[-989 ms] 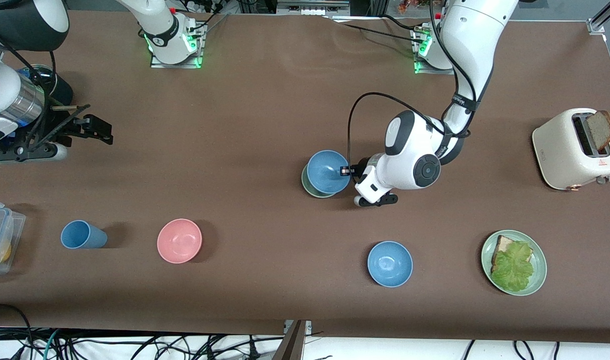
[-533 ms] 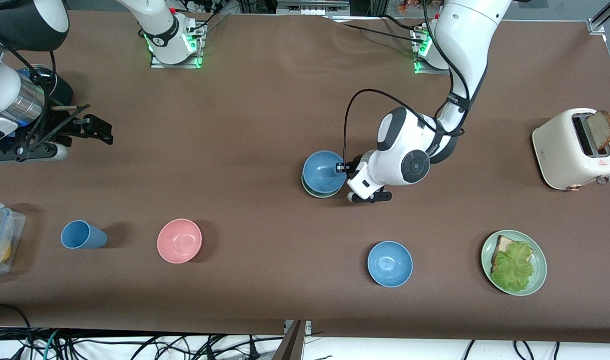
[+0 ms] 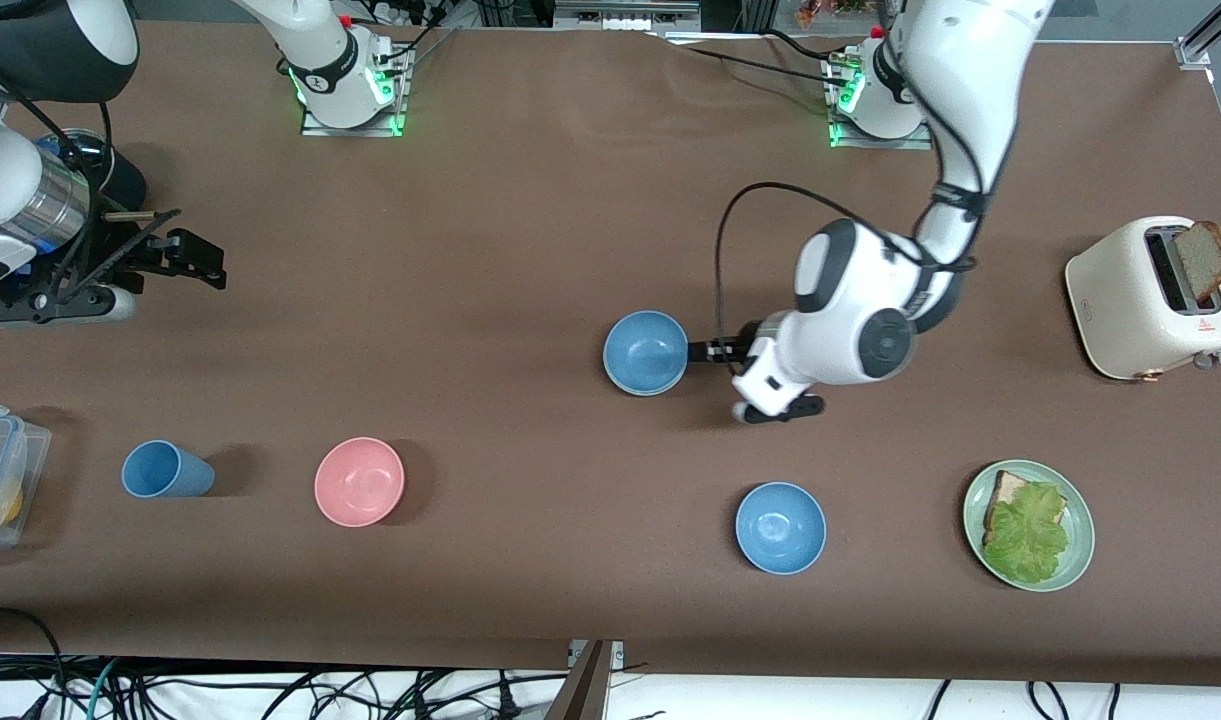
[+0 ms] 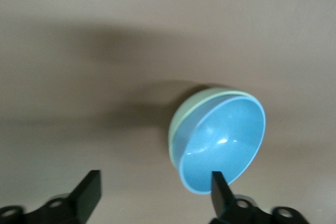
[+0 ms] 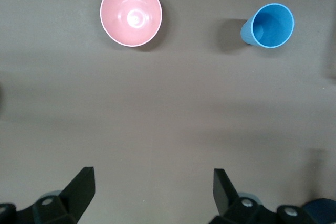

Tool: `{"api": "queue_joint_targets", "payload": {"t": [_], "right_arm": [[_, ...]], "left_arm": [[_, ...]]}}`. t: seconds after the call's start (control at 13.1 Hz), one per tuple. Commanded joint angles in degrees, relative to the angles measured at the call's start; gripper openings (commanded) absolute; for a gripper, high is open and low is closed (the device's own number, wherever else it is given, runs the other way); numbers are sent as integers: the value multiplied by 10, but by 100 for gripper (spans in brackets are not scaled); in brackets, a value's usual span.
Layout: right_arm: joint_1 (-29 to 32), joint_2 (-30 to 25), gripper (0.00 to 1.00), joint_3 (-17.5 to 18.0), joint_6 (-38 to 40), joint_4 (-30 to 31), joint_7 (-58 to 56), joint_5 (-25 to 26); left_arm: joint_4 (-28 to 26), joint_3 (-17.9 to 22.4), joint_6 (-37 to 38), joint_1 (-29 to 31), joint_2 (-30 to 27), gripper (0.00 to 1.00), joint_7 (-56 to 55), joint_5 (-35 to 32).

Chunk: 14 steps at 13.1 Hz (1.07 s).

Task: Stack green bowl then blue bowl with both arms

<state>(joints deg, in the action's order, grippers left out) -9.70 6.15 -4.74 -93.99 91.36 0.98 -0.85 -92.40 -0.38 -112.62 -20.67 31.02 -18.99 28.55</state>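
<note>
Blue bowl [image 3: 646, 350] nested in green bowl [image 4: 185, 113] | left hand [image 4: 152, 191] apart beside it | right hand [image 5: 152, 190] apart, waiting

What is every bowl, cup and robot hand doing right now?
blue bowl: nested in the green bowl
green bowl: upright on the table, under the blue bowl
second blue bowl: empty, alone
pink bowl: empty, upright
blue cup: upright, empty
left gripper: open, beside the stack, holding nothing
right gripper: open, waiting
toaster: bread sticking up
</note>
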Motion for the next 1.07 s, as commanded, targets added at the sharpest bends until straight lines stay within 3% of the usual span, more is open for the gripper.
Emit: {"api": "queue_joint_targets", "payload": {"t": [0.0, 0.23, 0.38, 0.61, 0.68, 0.76, 0.99], "right_arm": [[6, -8, 99, 4, 3, 3, -11, 7], [6, -8, 99, 4, 3, 3, -11, 7], [6, -9, 99, 4, 3, 3, -11, 7], [6, -9, 99, 4, 3, 3, -11, 7], [6, -9, 99, 4, 3, 3, -11, 7], [6, -9, 99, 4, 3, 3, -11, 7], [6, -9, 99, 4, 3, 3, -11, 8]], "left_arm": [[-2, 24, 79, 47, -68, 100, -4, -51], [62, 31, 149, 77, -96, 100, -9, -199], [102, 40, 179, 98, -97, 100, -9, -254], [107, 50, 193, 101, -116, 100, -9, -287], [96, 50, 195, 106, -133, 100, -9, -288], [53, 49, 189, 114, -167, 100, -2, -289], [-121, 43, 53, 125, -281, 100, 0, -293]]}}
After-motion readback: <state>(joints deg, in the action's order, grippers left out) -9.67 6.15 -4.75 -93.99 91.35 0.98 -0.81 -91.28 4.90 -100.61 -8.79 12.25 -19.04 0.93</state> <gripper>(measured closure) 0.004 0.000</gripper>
